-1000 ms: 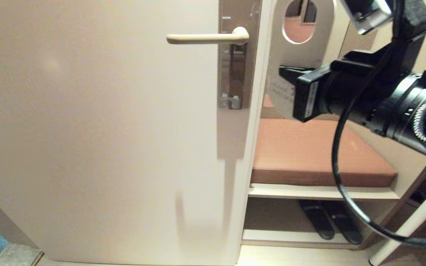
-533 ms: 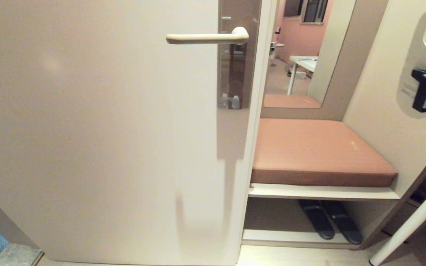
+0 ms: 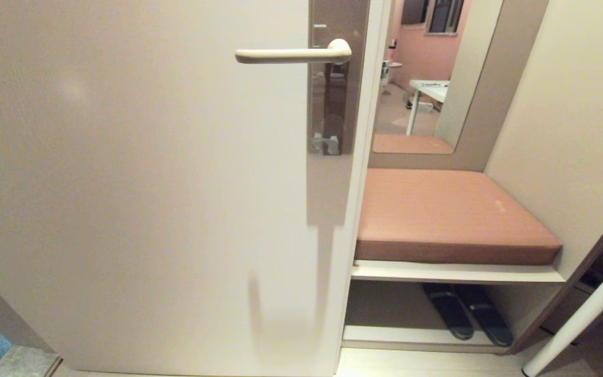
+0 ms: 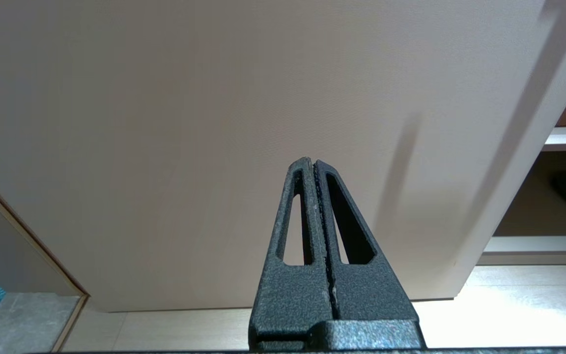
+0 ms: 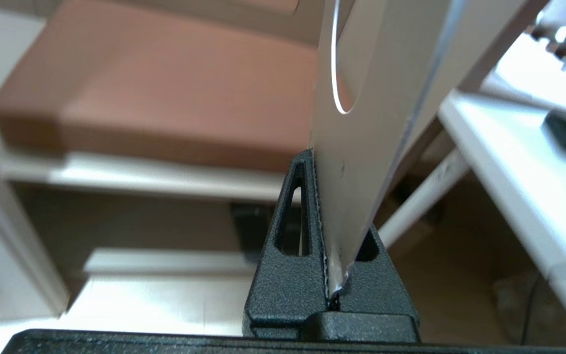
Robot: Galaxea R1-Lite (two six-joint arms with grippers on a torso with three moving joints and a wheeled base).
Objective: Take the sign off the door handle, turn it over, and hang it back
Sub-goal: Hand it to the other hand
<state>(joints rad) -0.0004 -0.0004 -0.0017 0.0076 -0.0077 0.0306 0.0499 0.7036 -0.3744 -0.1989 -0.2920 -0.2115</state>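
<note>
Our right hand (image 5: 329,221) pinches the sign (image 5: 361,147), a thin, stiff, likely light card, by its lower edge, leaving its oval hole free.

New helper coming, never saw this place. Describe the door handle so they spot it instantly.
Start at the big pale door filling the robot's left. Near its right edge runs a tall brown plate. The door handle is the slim cream lever lying level across that plate's upper part, pointing left, with nothing hanging on it.
</note>
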